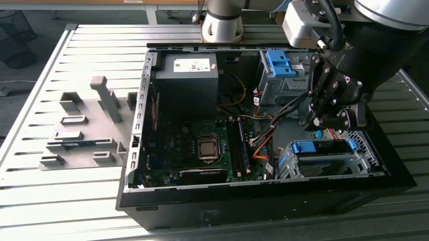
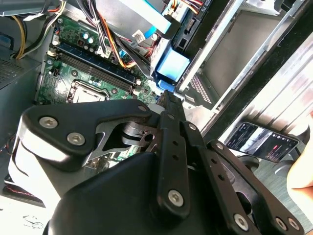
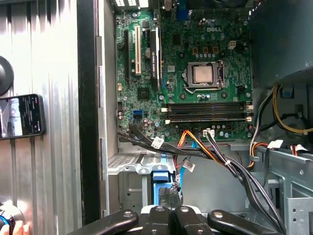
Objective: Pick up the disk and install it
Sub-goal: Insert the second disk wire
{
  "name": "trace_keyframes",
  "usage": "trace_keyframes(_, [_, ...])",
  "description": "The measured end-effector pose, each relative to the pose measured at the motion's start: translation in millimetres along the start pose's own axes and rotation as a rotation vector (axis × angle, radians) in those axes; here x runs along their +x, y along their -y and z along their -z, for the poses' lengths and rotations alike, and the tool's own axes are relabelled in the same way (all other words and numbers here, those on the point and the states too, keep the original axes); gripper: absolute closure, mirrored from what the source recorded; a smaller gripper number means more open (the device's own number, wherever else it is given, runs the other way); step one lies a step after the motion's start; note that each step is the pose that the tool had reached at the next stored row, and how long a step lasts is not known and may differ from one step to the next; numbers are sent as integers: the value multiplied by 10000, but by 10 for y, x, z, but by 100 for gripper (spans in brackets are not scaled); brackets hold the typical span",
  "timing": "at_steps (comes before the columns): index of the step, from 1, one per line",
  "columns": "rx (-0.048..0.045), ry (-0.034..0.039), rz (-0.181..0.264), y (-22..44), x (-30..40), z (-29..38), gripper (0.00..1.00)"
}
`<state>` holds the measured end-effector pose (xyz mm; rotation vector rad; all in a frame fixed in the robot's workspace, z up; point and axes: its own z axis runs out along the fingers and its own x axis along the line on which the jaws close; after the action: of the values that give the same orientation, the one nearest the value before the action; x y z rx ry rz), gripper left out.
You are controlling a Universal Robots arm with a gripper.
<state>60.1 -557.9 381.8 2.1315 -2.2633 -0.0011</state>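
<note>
Exterior view: open black computer tower case (image 1: pixel 268 193) lying on its side on the ribbed metal surface (image 1: pixel 60 201). The black two-finger tool (image 1: pixel 330 120) hangs inside the case at the exterior view's right, just above the grey metal drive cage (image 1: pixel 288 163) in the lower right corner of the case.

The disk (image 1: pixel 320 147), a flat black drive in a blue plastic frame, sits in that cage, blue frame uppermost, directly under the tool. Contact between tool and frame: cannot tell.

Tool state: in the second wrist view the fingers (image 2: pixel 166 105) stand together, with nothing seen between them. Their tips lie close by the blue frame (image 2: pixel 171 66). In the first wrist view the tips (image 3: pixel 168 196) overlap the blue frame (image 3: pixel 159 183).

Seen in the exterior view:
- Dark box with small white sticker (image 1: pixel 184 75), upper left of the case.
- Second blue plastic clip (image 1: pixel 280 63) on the upper cage.
- Grey slotted fixture block (image 1: pixel 84 135) on the surface at the exterior view's left, well apart from the case.

Seen in both wrist views: a black phone with lit screen (image 3: pixel 22 115) (image 2: pixel 261 142) outside the case wall.

All three views show the green motherboard (image 1: pixel 201 145) (image 2: pixel 63 81) (image 3: pixel 195 63). Orange and black cables (image 3: pixel 215 152) run across it toward the cage.
</note>
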Motion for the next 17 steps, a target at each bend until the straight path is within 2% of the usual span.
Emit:
trace_keyframes(11, [1,0,0,0,0,-9,89])
trace_keyframes(17, [2,0,0,-2,-30,-8,89])
